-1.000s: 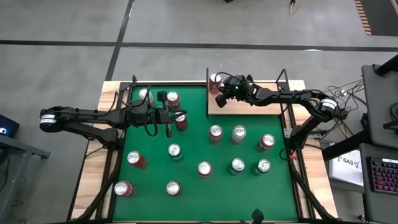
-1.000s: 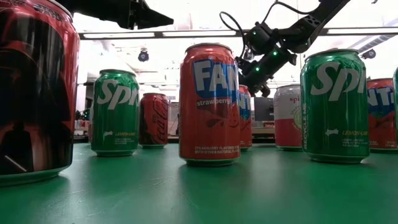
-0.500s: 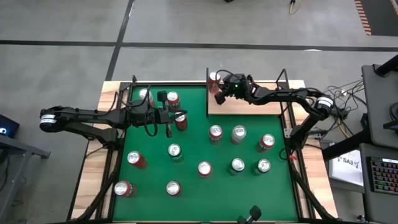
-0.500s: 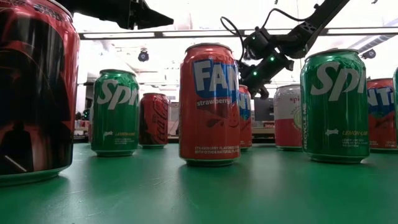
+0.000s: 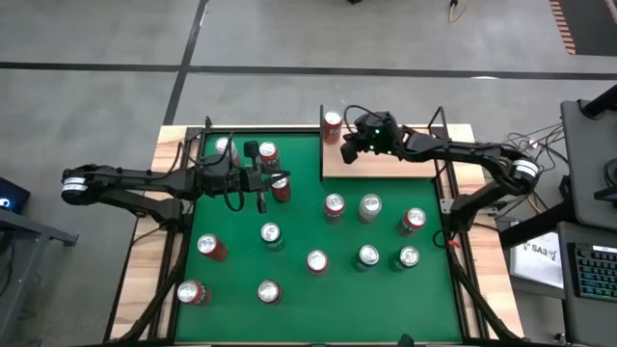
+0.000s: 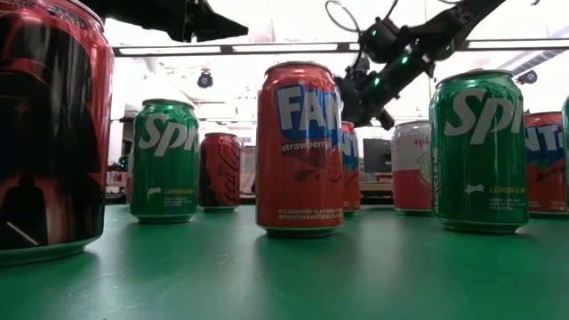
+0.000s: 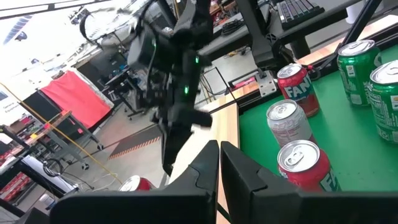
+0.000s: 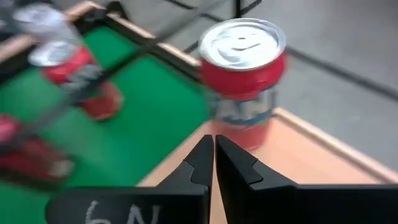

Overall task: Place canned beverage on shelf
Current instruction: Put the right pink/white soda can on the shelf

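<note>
Right end effector (image 5: pixel 346 151): fingers pressed together, nothing pinched, held over the shelf (image 5: pixel 386 164) just beside a red can (image 5: pixel 333 121). That can is seen upright on the shelf's far corner. Left end effector (image 5: pixel 262 192): fingers pressed together, empty, held over the green bench (image 5: pixel 299 289) among the other cans, next to a red can (image 5: pixel 281 187). Much of the shelf board is hidden under the right arm.

Glossy metal can (image 8: pixel 244 81) on the shelf (image 5: pixel 386 164) of smooth pale wood; matt green felt tabletop (image 5: pixel 299 294).
</note>
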Motion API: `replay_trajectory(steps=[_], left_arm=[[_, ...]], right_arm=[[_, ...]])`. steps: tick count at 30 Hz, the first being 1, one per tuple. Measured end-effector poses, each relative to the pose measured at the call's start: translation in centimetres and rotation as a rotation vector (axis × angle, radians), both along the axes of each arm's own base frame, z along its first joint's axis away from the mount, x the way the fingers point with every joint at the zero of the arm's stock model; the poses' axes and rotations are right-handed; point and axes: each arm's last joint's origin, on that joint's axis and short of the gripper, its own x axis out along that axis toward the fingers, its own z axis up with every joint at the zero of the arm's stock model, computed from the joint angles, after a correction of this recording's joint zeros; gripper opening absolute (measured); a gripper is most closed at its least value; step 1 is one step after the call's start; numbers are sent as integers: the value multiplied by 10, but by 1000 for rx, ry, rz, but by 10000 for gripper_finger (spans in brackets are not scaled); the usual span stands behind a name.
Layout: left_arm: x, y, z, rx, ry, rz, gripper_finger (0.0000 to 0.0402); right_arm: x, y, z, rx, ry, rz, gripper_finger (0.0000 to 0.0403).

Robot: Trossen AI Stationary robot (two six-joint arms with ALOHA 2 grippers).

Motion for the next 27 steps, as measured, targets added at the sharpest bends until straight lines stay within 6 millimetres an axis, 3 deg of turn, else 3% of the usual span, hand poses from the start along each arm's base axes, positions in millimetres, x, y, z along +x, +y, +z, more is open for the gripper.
replay_trajectory(steps=[11,15,20,27], left_arm=[[0,0,1,1,-7,0,0],[0,0,1,0,-8,0,0],[0,0,1,-8,-10,1,0],[0,0,1,-14,-11,1,0]], right_arm=[[-9,64,49,130,-70,163,9],[0,91,64,170,3,198,9],[7,116,76,219,206,118,9],[7,129,84,369,384,39,9]])
